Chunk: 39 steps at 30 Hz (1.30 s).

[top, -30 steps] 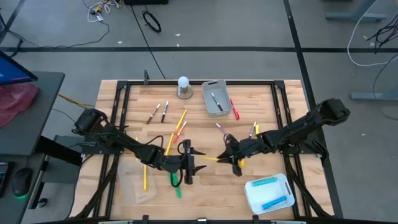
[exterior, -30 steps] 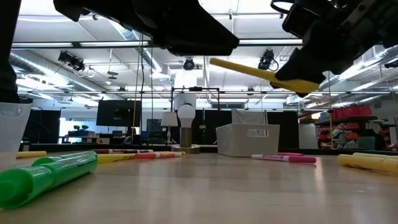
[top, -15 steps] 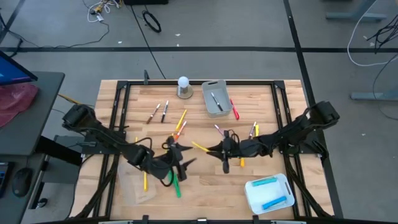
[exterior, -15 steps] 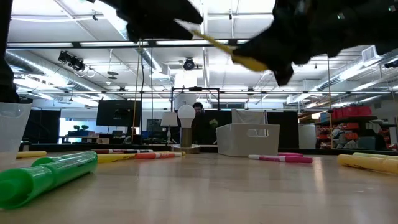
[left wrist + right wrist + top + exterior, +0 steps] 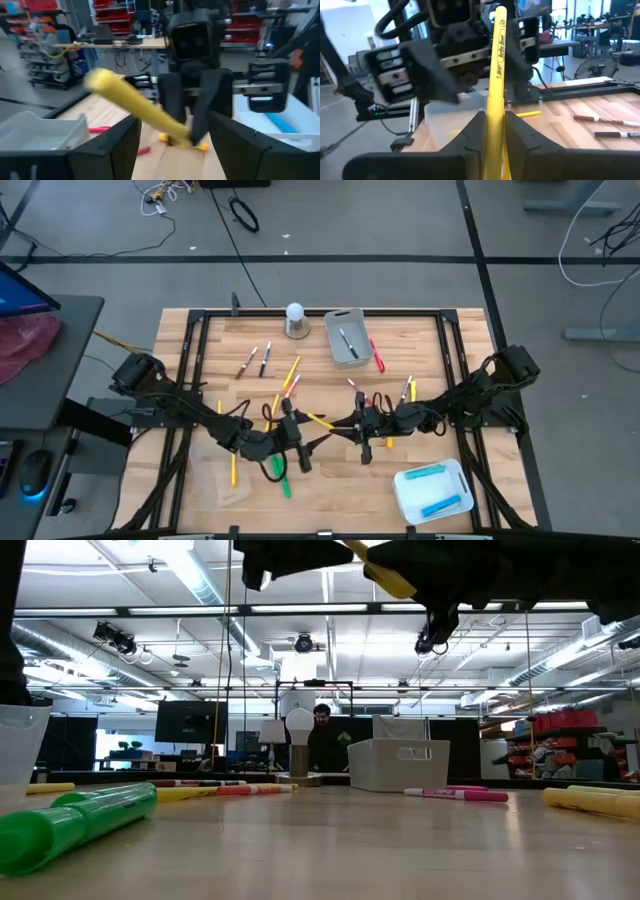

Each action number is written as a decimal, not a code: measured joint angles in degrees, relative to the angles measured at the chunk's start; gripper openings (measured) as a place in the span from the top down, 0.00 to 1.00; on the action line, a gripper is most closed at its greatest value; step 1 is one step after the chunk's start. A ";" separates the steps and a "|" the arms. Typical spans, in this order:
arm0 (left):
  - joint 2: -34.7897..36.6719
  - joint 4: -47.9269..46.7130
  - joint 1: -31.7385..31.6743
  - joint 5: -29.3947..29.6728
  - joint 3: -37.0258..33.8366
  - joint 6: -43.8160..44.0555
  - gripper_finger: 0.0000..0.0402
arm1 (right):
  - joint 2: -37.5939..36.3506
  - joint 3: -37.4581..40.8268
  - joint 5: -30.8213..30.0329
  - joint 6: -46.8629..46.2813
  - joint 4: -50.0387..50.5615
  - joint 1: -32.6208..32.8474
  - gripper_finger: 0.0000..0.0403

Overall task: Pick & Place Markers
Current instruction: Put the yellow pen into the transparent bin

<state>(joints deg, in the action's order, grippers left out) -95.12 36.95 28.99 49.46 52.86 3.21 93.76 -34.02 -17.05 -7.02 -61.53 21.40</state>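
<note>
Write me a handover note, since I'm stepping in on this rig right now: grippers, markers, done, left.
Right gripper: shut on a yellow marker, held above mid-table, tip toward the left arm.
Left gripper: open, facing that marker, nothing held.
Done: blue markers lie in the white bin at the near right; one dark marker lies in the grey tray at the far side.
Left: green marker, more yellow, red and dark ones loose on the table.
Judging by the pose, an arm-to-arm handover seems next.
</note>
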 joint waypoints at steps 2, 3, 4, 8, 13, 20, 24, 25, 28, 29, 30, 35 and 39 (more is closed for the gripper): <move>0.28 1.17 0.26 0.32 0.02 -0.61 0.41 | 0.00 0.00 0.04 0.23 0.05 0.26 0.88; 0.29 1.64 0.27 0.34 0.02 -0.62 0.42 | 0.00 0.00 0.10 0.28 0.06 0.31 0.88; 0.29 1.87 0.25 0.28 0.02 -0.68 0.42 | 0.00 0.00 0.08 0.34 0.11 0.31 0.88; 0.29 2.16 0.20 -1.02 0.02 -0.69 0.52 | 0.00 0.00 0.10 0.41 0.58 0.25 0.88; 0.29 2.08 0.03 -1.80 0.00 -0.84 0.77 | 0.00 0.00 0.28 0.49 0.73 0.30 0.88; 1.28 1.45 0.26 -6.94 0.04 -0.45 0.91 | -0.15 0.00 0.56 1.19 1.28 0.26 0.81; 5.91 -4.86 1.31 -6.91 0.16 2.61 0.91 | -2.91 -0.15 -0.27 0.32 5.38 0.23 0.73; 7.58 -9.36 1.69 -6.88 1.04 4.40 0.91 | -3.56 -0.09 -0.31 0.30 7.31 0.25 0.70; 12.39 -28.18 2.73 -7.35 5.50 13.15 0.90 | -5.11 -0.02 -0.46 0.40 10.97 0.16 0.65; 13.48 -35.77 3.07 -7.53 7.60 17.20 0.90 | -5.45 -0.02 -0.49 0.43 12.04 0.14 0.64; 14.41 -44.06 3.39 -8.14 9.71 21.73 0.90 | -5.49 -0.02 -0.51 0.45 12.48 0.01 0.62; 15.37 -80.80 4.13 -20.19 20.57 45.50 0.90 | -5.41 0.02 -0.29 -0.04 14.14 -0.26 0.59; 15.38 -93.91 5.90 -32.69 22.36 59.31 0.90 | -5.33 0.02 -0.25 -0.03 14.89 -0.26 0.60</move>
<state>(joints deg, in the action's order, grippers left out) -79.75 -56.96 34.88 16.77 75.22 62.52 88.43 -34.00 -17.30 -7.05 -46.64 21.15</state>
